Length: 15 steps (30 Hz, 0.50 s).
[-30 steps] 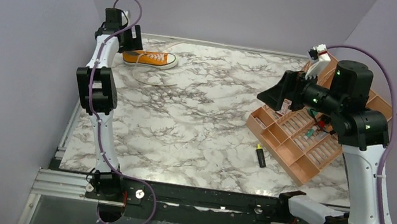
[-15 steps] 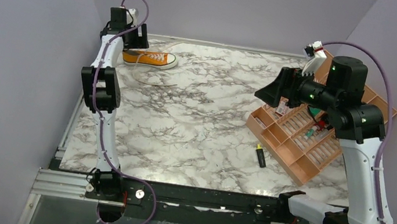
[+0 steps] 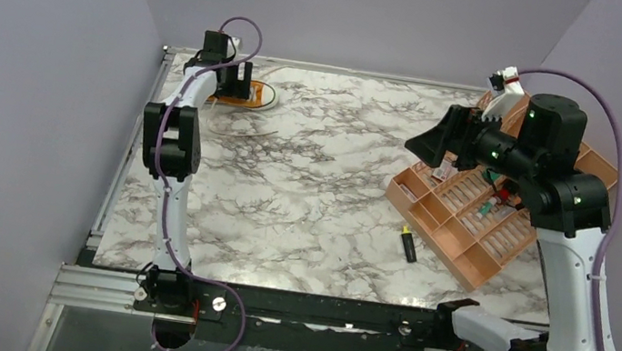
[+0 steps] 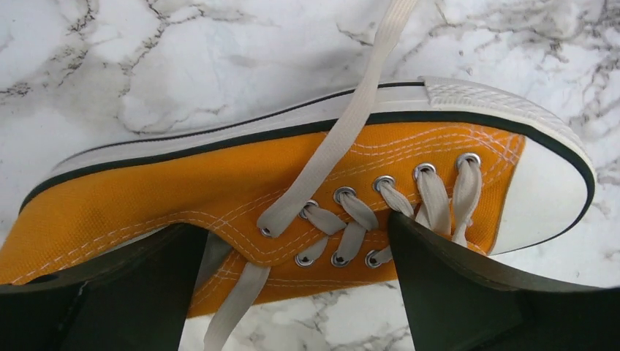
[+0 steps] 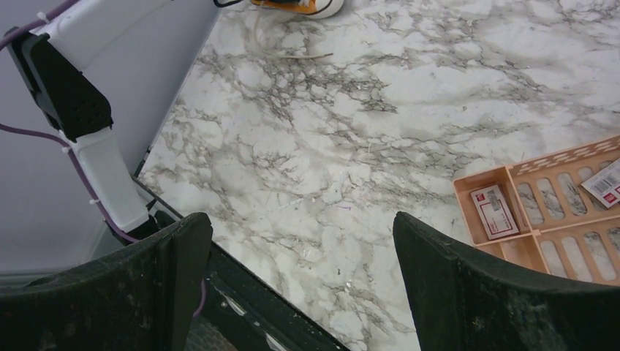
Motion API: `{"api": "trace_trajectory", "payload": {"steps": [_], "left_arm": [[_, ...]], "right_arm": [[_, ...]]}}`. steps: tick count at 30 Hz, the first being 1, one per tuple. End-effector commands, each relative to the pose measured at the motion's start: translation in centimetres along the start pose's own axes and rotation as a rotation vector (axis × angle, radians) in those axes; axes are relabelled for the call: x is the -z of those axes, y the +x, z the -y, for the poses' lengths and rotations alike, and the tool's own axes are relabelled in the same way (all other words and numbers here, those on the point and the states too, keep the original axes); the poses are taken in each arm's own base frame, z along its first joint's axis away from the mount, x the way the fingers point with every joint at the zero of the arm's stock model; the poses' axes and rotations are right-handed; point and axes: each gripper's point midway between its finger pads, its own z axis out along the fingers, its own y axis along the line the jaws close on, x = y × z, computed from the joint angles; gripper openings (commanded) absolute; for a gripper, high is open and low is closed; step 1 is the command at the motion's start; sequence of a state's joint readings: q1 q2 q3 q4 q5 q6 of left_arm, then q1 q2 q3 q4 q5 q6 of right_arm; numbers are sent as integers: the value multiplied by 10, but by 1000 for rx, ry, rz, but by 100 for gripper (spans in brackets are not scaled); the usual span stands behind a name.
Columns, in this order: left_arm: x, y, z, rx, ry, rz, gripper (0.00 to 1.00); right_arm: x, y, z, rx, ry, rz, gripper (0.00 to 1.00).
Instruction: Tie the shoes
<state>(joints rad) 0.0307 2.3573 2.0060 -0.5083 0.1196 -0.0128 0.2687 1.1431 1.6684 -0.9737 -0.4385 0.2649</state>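
**Top external.** Sneaker (image 3: 252, 95) is lying at 11 o'clock on the marble table (image 3: 305, 193), half hidden under the left gripper (image 3: 233, 82). Right gripper (image 3: 434, 145) is hovering at 2 o'clock above the compartment tray (image 3: 463, 243), well apart from the shoe. Marker (image 3: 408, 244) is lying at 4 o'clock, out of the way.

**Left wrist.** Left gripper (image 4: 289, 241) is straddling the eyelet row with jaws spread, pinching nothing. Laces (image 4: 336, 139) are lying untied, one end running toward 12 o'clock and one toward 7. Closing here is probably catching the crossed lacing instead of a free end (and dragging the light shoe).

**Right wrist.** Right gripper (image 5: 300, 241) is hanging spread and empty, with the sneaker (image 5: 300, 6) at 12 o'clock. The left arm (image 5: 80, 146) is standing at 9 o'clock, so a reach across is risking a knock.
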Motion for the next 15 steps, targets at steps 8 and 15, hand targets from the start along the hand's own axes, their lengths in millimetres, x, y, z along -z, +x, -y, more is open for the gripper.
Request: {"api": "trace_trajectory", "payload": {"steps": [8,15], "left_arm": [[65,86,100,-23,154,-272,84],[53,78,100,-42,134,-249,86]], "right_arm": [[11,-5,-12,-22,-42,100,100],[17,-7,-19,-12,-59,99,100]]}}
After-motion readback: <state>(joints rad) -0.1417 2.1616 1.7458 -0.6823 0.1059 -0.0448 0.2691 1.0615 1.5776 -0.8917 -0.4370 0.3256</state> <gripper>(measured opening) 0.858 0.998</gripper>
